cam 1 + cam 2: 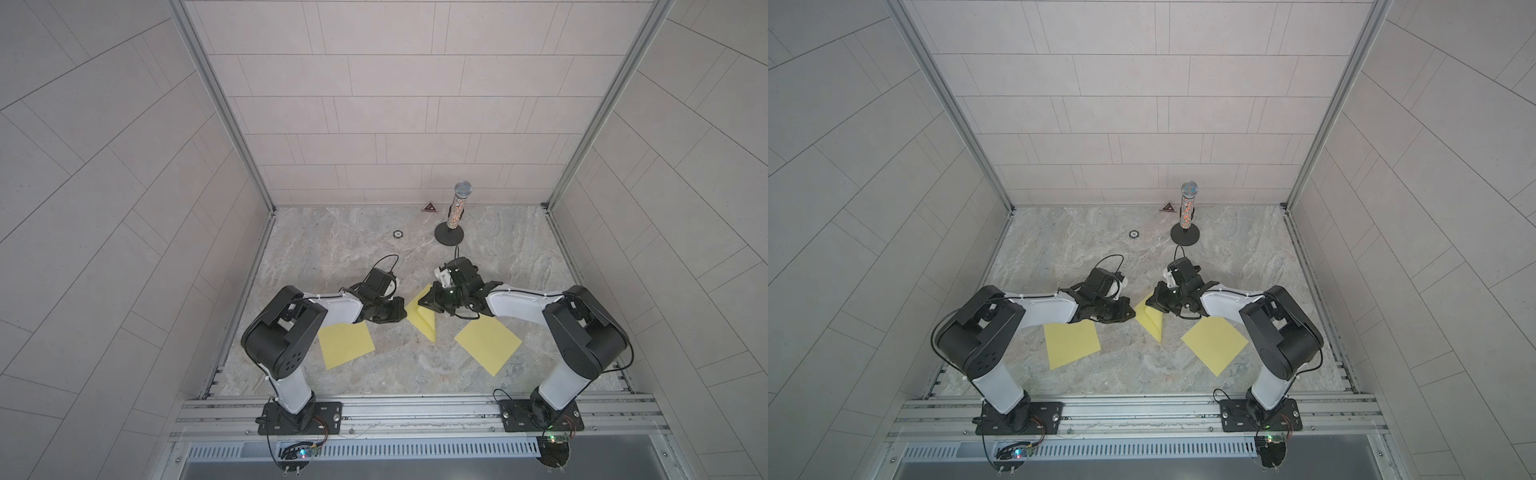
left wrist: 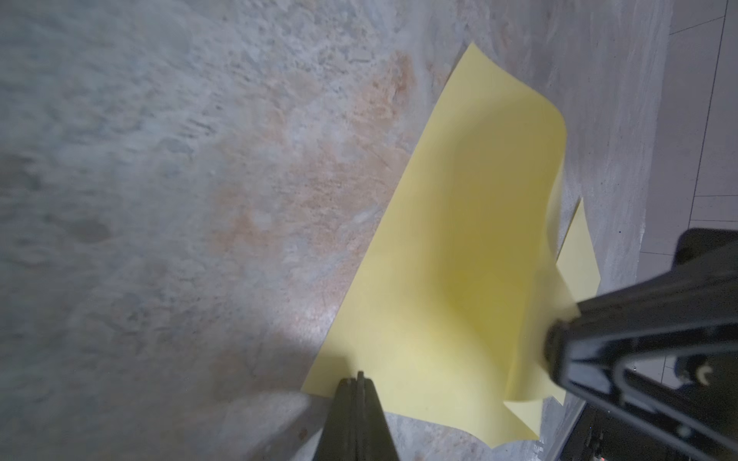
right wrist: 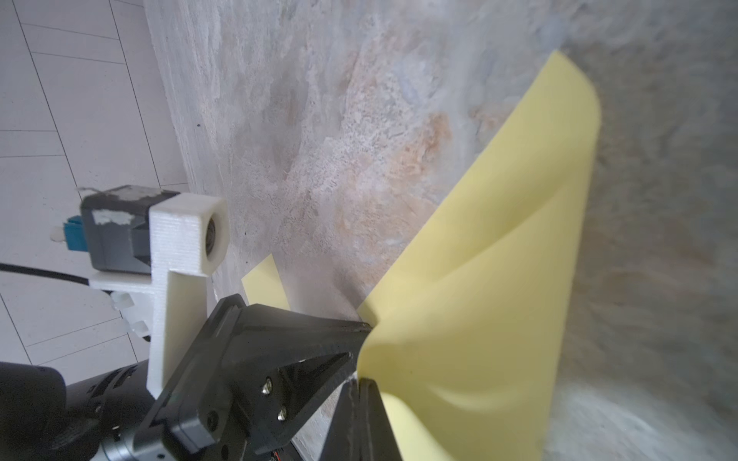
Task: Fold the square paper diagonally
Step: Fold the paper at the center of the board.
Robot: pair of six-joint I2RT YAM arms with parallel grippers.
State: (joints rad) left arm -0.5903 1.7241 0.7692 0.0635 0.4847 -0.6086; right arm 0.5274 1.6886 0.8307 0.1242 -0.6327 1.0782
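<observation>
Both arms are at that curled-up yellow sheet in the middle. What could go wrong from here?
The middle paper is bowed, not creased. The right gripper pinches only a corner, so it might slip out. The left gripper, shut at the sheet's edge, may let it slide, skewing the fold. The right paper lies close by the right arm and could get dragged.

Table (image 1: pixel 332 249): middle paper (image 1: pixel 426 322) near centre. Left sheet (image 1: pixel 345 345) at its 8 o'clock, right sheet (image 1: pixel 488 345) at its 4 o'clock, both apart from it. Left gripper (image 1: pixel 397 313) at the paper's 9 o'clock edge, right gripper (image 1: pixel 424 305) at its 2 o'clock. Microphone stand (image 1: pixel 449 237) far behind at 12 o'clock. Triangle marker (image 1: pixel 429 207) at the stand's 11 o'clock, small disc (image 1: pixel 398 234) at its 9 o'clock.
</observation>
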